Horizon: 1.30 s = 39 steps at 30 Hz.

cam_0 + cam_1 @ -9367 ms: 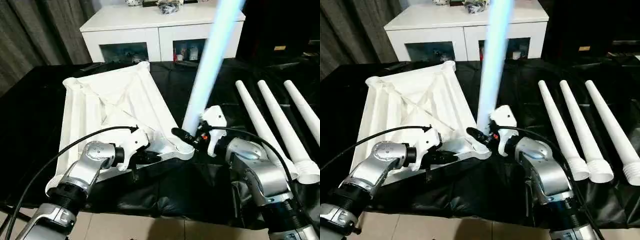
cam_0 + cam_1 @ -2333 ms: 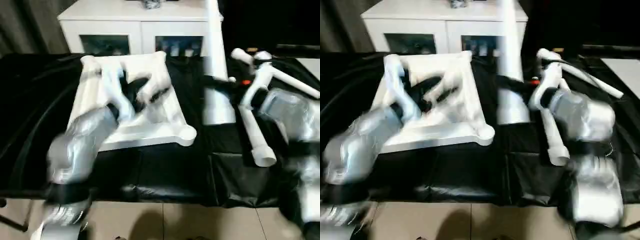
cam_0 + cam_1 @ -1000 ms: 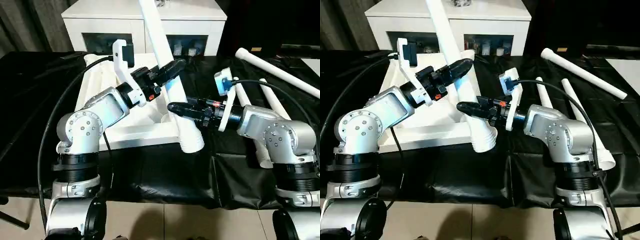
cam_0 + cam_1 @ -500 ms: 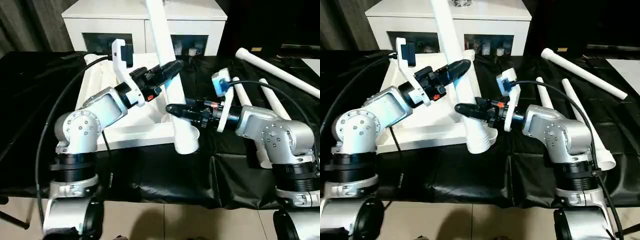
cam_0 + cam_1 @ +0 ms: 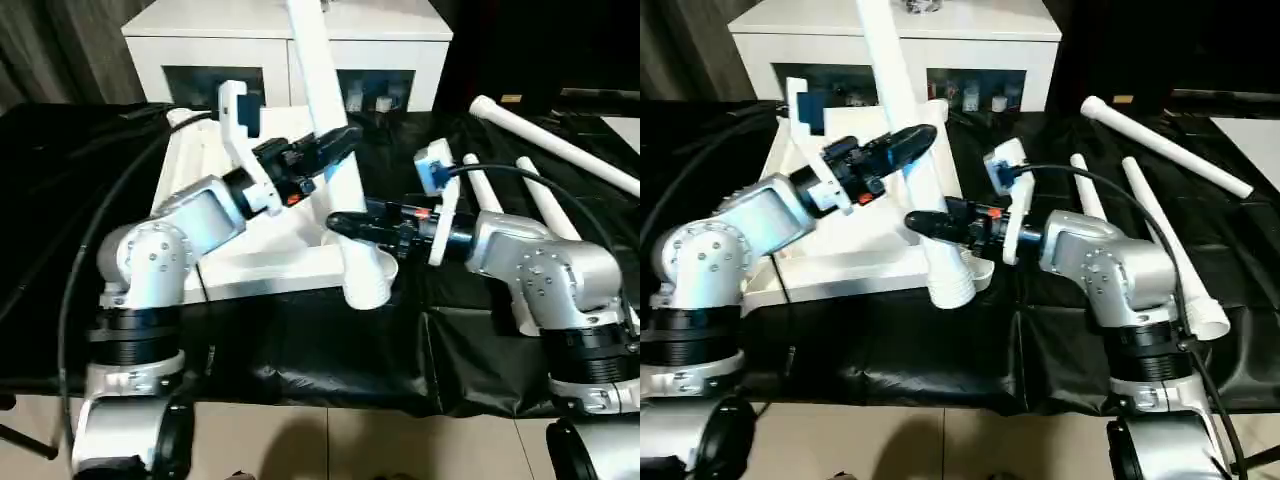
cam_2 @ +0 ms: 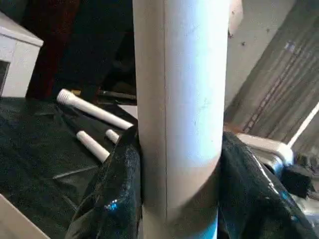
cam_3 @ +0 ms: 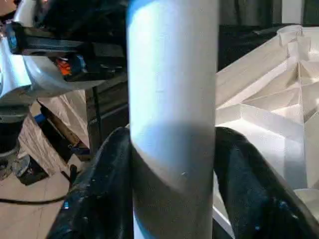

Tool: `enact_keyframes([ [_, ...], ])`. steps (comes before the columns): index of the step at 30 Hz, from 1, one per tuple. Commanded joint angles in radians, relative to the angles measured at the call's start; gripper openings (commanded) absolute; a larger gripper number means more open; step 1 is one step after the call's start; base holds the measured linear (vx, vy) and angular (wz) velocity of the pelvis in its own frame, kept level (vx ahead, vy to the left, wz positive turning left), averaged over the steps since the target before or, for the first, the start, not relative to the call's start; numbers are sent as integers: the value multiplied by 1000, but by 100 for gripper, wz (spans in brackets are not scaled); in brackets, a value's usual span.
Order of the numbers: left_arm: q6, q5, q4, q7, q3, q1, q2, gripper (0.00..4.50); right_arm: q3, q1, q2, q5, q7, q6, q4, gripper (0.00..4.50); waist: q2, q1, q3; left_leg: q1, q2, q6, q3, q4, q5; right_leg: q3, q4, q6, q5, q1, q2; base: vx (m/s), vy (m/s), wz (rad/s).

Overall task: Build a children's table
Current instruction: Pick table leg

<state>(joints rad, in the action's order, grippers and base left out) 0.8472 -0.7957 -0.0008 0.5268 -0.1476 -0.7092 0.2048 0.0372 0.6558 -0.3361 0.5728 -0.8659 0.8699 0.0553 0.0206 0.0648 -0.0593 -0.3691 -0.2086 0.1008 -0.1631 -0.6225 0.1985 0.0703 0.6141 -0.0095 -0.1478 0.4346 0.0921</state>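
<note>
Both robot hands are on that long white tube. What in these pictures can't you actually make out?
- Held leg: its upper end is cut off by the head views' top edge.
- Corner socket behind its flared end: the leg, held in the air, hides part of it.
- Things behind the cabinet glass doors: too small to identify.
- Left gripper and right gripper: each wrist view shows the fingers around the tube, but their tips are hidden behind it.
</note>
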Motion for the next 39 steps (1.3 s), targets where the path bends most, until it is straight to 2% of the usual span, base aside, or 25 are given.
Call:
enact_keyframes([
  [1,0,8,-34,35,23,6,12,180,0,26,-18,-20,-4,-3,10,285,-7,4,80,-2,3,-22,-9,73,127,-29,-65,-176,-242,-77,25,0,0,0],
  [3,-5,16,-48,83,57,8,34,180,22,39,-34,-26,-24,10,24,291,-8,5,79,-2,4,-23,-11,73,130,-29,-66,-175,-248,-77,25,0,0,0],
  [7,-9,18,-50,115,75,-1,50,180,40,51,-51,-15,-53,36,34,291,-7,4,79,-2,4,-22,-11,72,131,-30,-65,-182,-241,-78,25,0,0,0],
  [9,-20,27,-36,154,94,-19,66,180,78,59,-82,-10,-104,57,37,291,-6,4,79,-1,4,-23,-11,72,135,-30,-65,-181,-247,-78,24,0,0,0],
  [11,-23,31,-28,166,99,-29,69,179,90,61,-91,-9,-122,64,39,291,-9,5,79,-4,3,-22,-11,71,125,-31,-63,-185,-234,-79,26,0,0,0],
  [16,-35,33,-18,197,112,-39,72,179,114,66,-102,-6,-154,74,42,291,-6,4,81,-3,3,-22,-10,70,124,-31,-62,-193,-228,-79,26,0,0,0],
  [20,-43,36,-12,209,116,-42,70,179,133,64,-112,-4,-176,75,36,291,-8,4,80,-4,3,-23,-11,70,123,-31,-61,-199,-221,-81,26,0,0,0],
  [25,-49,42,-3,227,119,-46,70,179,137,60,-115,-4,-184,76,31,291,-7,4,81,-3,3,-23,-11,69,125,-31,-62,-196,-232,-80,25,0,0,0],
  [26,-51,42,-1,232,121,-46,71,179,136,61,-114,-4,-187,76,31,262,-4,4,81,-3,3,-24,-11,69,122,-30,-62,-197,-228,-79,24,0,0,0],
  [29,-52,40,1,241,123,-46,74,179,135,61,-114,-1,-190,74,35,249,-5,4,82,-3,3,-25,-11,68,122,-30,-62,-200,-218,-81,24,0,0,0],
  [32,-51,39,2,250,124,-46,75,179,136,61,-113,6,-195,74,36,211,-5,5,83,-2,2,-25,-10,69,119,-30,-59,-209,-202,-81,24,0,0,0],
  [39,-54,43,9,258,121,-49,74,179,138,58,-110,6,-201,75,33,187,-6,5,82,-3,4,-25,-11,68,120,-30,-61,-204,-218,-81,25,0,0,0],
])
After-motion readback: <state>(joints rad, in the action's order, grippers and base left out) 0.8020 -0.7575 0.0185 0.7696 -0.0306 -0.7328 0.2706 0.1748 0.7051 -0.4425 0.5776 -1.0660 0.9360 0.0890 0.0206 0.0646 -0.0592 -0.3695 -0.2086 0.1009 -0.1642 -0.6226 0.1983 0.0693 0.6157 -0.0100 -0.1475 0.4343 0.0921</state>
